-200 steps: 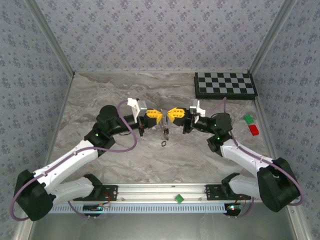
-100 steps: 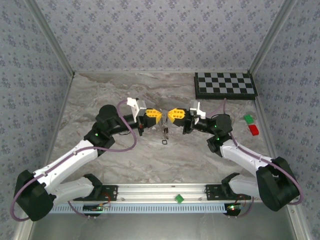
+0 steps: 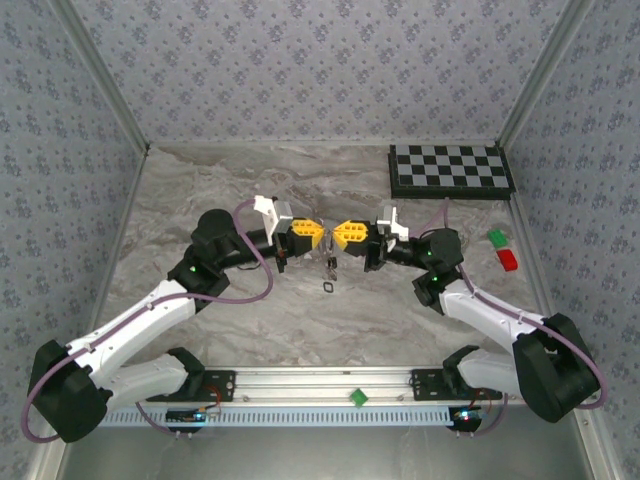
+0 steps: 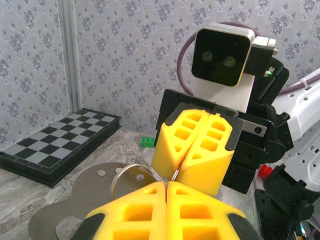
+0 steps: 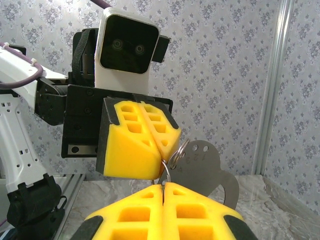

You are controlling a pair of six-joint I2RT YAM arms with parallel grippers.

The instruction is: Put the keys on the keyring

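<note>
Keyring [image 4: 129, 170], where is it sitting? (spotter)

I am seeing it held up off the bench [image 3: 250, 320], pinched between the two hands over the middle. It is a thin wire loop, and a flat metal tag [image 5: 207, 172] with small holes is hanging off it. (me)

Hands? (spotter)

The left hand [image 3: 305, 236] and right hand [image 3: 350, 235] are facing each other tip to tip. Both are clenching, yellow fingers [image 5: 140, 145] pressing together, with the wire running into each seam. So both are grasping that loop. (me)

Anything loose? (spotter)

I am looking at one small dark piece [image 3: 328, 288] with a pale centre. It is lying on the bench on the near side of the hands, apart from them. It is too small for me to call. (me)
</note>
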